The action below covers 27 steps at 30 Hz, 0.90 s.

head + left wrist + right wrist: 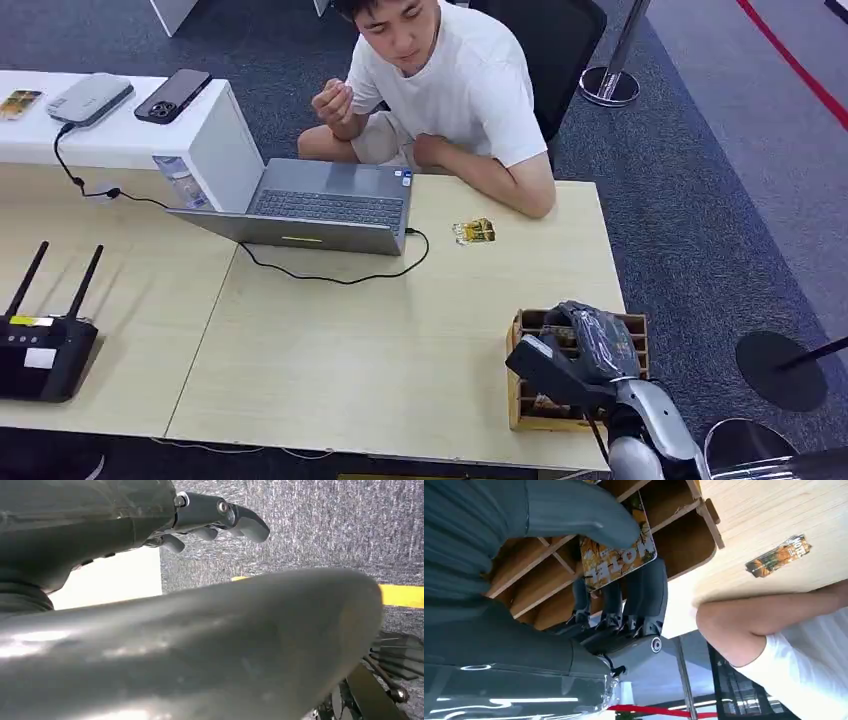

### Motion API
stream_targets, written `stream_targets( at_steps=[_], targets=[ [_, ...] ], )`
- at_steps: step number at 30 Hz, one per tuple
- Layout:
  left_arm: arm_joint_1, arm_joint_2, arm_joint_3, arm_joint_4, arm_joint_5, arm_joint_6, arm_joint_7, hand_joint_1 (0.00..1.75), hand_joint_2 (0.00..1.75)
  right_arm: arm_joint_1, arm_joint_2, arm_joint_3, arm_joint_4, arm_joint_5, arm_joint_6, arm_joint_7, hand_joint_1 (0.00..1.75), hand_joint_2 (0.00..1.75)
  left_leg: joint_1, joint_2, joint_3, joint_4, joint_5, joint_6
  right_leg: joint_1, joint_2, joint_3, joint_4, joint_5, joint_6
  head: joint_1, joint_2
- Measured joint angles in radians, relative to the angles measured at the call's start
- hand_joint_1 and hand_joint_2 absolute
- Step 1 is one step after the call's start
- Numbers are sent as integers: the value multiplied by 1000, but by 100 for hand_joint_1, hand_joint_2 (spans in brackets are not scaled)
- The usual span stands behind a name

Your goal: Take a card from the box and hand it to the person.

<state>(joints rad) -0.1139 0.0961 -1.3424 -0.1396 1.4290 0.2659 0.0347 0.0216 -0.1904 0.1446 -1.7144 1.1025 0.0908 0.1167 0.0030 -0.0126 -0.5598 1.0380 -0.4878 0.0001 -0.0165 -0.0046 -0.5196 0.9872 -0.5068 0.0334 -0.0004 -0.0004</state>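
Note:
A wooden box (pixel 522 408) with slotted compartments stands at the table's near right corner. My right hand (pixel 580 352) hovers over it, and in the right wrist view my right hand (pixel 624 580) pinches an orange-and-black hotel card (pixel 620 560) between thumb and fingers, just above the box (pixel 684 545). Another card (pixel 474 231) lies on the table in front of the seated person (pixel 450 80); the same card (pixel 778 556) appears by the person's forearm (pixel 764 617). My left hand (pixel 215 517) hangs beside the table with its fingers loosely apart and nothing in them.
An open laptop (pixel 320 208) with a black cable sits mid-table. A black router (pixel 40 345) stands at the left. A white box (pixel 130 130) at the back left carries a phone and devices. Stanchion bases (pixel 780 370) stand on the carpet to the right.

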Motion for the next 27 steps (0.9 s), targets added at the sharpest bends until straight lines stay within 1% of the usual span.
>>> stream_targets(
  at_steps=[2,3,6,7,9,15,18,19,27],
  targets=[
    [0,0,-2,0,3,0,-3,0,0,0,0,0,0,0,0,0,113,175,0,0,0,0,0,0,0,0,0,0,0,0,0,0],
    [0,0,-2,0,5,0,-3,0,0,0,0,0,0,1,0,1,127,175,0,0,0,0,0,0,0,0,0,0,0,0,0,0],
    [0,0,-2,0,6,-2,-8,0,0,0,0,0,0,2,0,2,145,175,0,0,0,0,0,0,0,0,0,0,0,0,0,0],
    [0,0,-2,0,6,-5,-9,0,0,0,1,0,0,2,0,3,141,175,0,0,0,0,0,0,0,0,0,0,0,0,0,0],
    [0,0,-2,0,8,-12,-15,0,0,2,1,0,0,2,0,6,141,175,0,0,0,0,0,0,0,0,0,0,0,0,0,0],
    [-1,3,-2,0,16,-15,-31,0,0,2,3,0,0,5,0,6,157,175,0,0,0,0,0,0,0,0,0,0,0,0,0,0],
    [-1,3,-3,0,17,-14,-32,0,0,1,4,0,0,5,3,7,157,175,0,0,0,0,0,0,0,0,0,0,0,0,0,0],
    [-1,3,-3,0,17,-13,-32,0,175,1,4,-1,0,6,3,7,157,175,0,0,0,0,0,0,0,0,0,0,0,0,0,0],
    [-3,3,-16,2,10,-3,-38,0,175,0,5,-2,0,10,5,7,157,175,0,0,0,0,0,0,0,0,0,0,0,0,0,0]
  ],
)
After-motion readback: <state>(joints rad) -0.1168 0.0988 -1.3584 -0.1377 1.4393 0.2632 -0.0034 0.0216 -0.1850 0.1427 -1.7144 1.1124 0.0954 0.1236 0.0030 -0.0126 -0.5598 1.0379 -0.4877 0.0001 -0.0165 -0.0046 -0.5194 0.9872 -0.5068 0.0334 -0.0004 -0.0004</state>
